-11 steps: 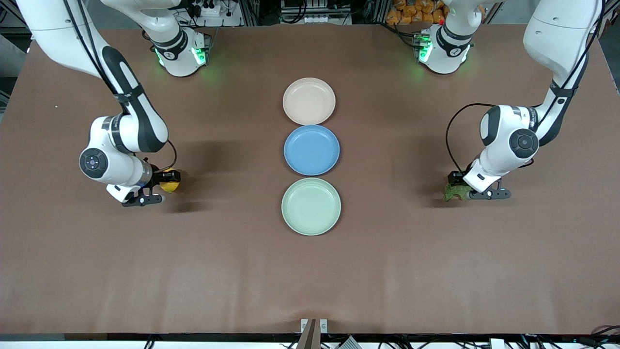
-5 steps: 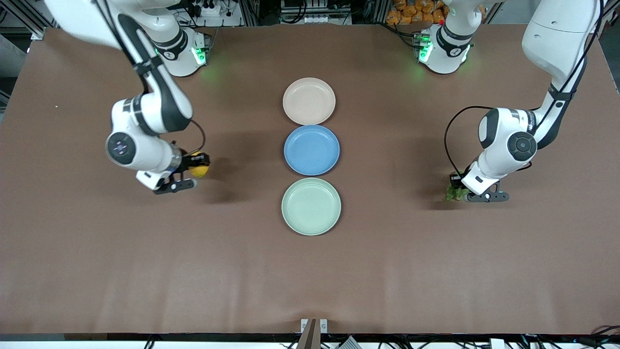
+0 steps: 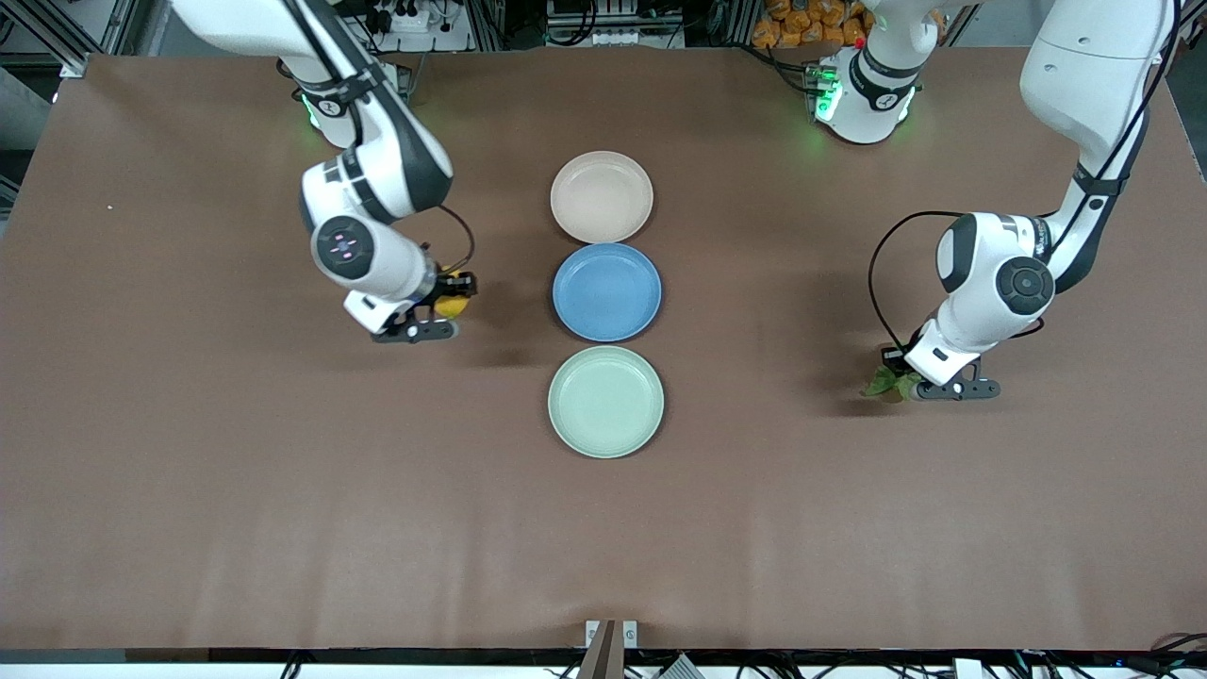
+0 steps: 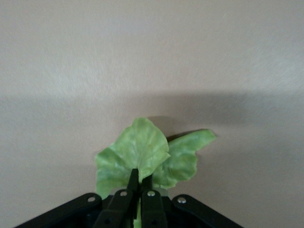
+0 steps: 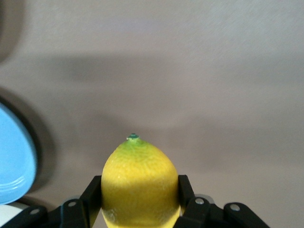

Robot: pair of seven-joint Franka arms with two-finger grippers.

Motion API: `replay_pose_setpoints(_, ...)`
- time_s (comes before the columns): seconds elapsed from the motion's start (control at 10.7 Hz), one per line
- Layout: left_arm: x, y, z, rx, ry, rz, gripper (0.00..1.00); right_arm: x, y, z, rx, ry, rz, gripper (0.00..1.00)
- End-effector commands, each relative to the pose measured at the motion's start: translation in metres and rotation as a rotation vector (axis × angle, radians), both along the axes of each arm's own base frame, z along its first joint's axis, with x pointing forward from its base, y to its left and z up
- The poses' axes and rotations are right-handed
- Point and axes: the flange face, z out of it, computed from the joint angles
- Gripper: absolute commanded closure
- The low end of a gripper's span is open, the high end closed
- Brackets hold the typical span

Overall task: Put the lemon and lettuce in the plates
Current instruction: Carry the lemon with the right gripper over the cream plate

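Observation:
My right gripper (image 3: 451, 302) is shut on the yellow lemon (image 3: 454, 294) and holds it up over bare table, beside the blue plate toward the right arm's end. In the right wrist view the lemon (image 5: 140, 173) sits between the fingers (image 5: 93, 192), tip pointing away. My left gripper (image 3: 902, 377) is shut on the green lettuce (image 3: 883, 382), low at the table toward the left arm's end. In the left wrist view the fingers (image 4: 133, 178) pinch the leaf (image 4: 142, 149). The beige-pink plate (image 3: 602, 196) and the mint green plate (image 3: 605, 402) are both empty.
A blue plate (image 3: 606, 291) lies between the two task plates, in one row down the table's middle; its edge shows in the right wrist view (image 5: 14, 161). Brown table surface lies all round the plates.
My right arm has carried the lemon a long way toward the plates in the middle. My left gripper has stayed nearly in place on the lettuce, shifting only slightly.

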Motion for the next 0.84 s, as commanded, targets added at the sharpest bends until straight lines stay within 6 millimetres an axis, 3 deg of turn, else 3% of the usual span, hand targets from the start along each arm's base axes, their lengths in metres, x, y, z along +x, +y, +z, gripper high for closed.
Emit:
replay_pose_setpoints(0.0, 0.015, -0.014, 0.052, 0.03, -0.011, -0.012, 1.0, -0.04, 0.065, 0.005, -0.006, 0.008, -0.095, 1.0)
replay_pose_setpoints(0.37, 0.036, -0.054, 0.125, 0.041, 0.025, -0.017, 1.0, -0.102, 0.149, 0.0, -0.031, -0.021, -0.232, 1.0)
replay_pose_setpoints(0.75, 0.046, -0.114, 0.172, 0.01, -0.008, 0.016, 1.0, -0.17, 0.212, -0.013, -0.047, -0.049, -0.372, 1.0)
